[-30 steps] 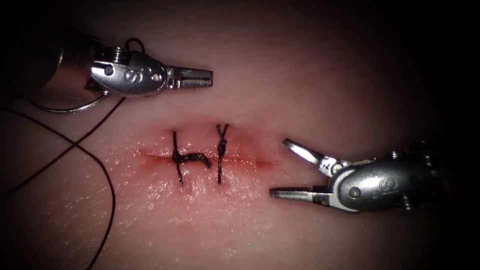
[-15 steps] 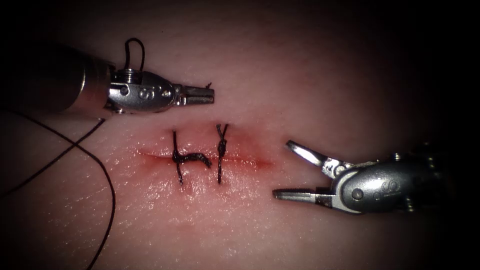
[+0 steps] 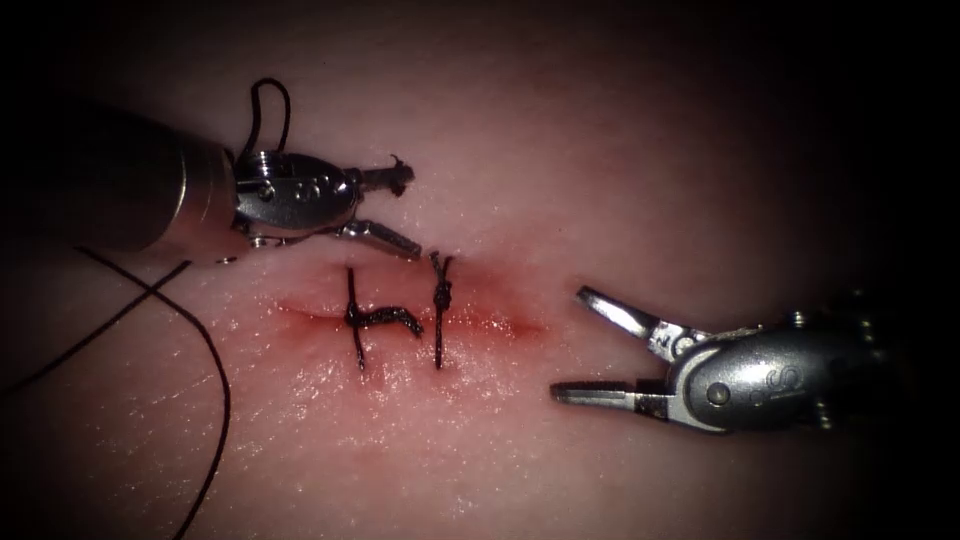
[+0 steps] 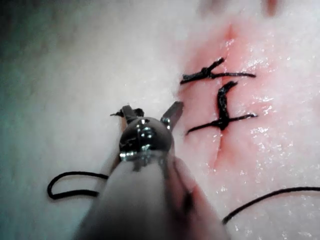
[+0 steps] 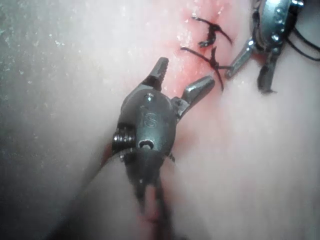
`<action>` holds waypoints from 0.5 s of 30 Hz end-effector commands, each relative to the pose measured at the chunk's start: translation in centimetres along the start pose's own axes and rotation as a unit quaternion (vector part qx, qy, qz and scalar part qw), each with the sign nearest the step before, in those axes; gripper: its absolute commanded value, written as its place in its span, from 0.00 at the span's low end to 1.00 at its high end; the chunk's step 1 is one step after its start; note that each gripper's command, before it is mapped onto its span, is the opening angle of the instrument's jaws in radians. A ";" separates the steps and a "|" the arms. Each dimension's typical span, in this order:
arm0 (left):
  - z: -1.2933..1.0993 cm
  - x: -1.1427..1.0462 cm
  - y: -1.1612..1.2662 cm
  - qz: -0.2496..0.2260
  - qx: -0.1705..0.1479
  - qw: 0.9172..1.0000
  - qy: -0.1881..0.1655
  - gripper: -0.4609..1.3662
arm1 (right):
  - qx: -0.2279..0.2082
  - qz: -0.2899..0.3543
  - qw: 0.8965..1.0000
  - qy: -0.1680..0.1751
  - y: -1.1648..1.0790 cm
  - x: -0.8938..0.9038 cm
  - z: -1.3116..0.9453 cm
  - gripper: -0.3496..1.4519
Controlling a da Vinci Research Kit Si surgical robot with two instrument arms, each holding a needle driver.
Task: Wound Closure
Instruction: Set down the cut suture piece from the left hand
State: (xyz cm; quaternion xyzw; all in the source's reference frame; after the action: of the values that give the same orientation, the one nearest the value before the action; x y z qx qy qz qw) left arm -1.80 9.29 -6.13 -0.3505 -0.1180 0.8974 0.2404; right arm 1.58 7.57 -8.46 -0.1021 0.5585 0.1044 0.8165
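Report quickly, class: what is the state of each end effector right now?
Left end effector: open; a short thread scrap clings to one jaw tip, not gripped.
Right end effector: open, holding nothing.

Shiny metal, wet tissue

We see smooth shiny metal tools [image 3: 395, 208] [image 3: 590, 345], glossy wet tissue [image 3: 480, 440], and dull black thread [image 3: 215, 400].

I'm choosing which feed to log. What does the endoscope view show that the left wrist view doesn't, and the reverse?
Endoscope: the right tool, open and holding nothing, right of the cut, and long thread crossing itself at the left.
Left wrist: a look down the shaft of the left tool, open, with nothing between its jaws.
Both: the left tool, a thread scrap on one jaw tip, two knotted stitches across the cut, and the tissue.
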 end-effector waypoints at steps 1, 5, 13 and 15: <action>-0.02 -0.01 0.00 0.000 -0.001 1.000 0.000 0.63 | 0.003 0.000 1.000 0.000 0.00 0.00 0.00 0.98; -0.11 -0.07 -0.01 -0.009 -0.006 1.000 0.000 0.62 | 0.003 0.000 1.000 0.000 0.00 0.00 0.00 0.98; -0.39 -0.30 -0.02 -0.020 -0.015 1.000 -0.007 0.59 | 0.003 0.003 1.000 -0.001 0.00 0.00 0.00 0.98; -0.44 -0.33 -0.03 -0.022 -0.015 1.000 -0.006 0.59 | 0.003 0.003 1.000 -0.001 0.00 0.00 0.00 0.98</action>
State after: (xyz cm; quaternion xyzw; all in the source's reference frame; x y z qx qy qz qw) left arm -1.25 9.17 -6.25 -0.3455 -0.1396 0.8926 0.2536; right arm 1.58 7.57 -8.46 -0.1010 0.5582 0.1070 0.8165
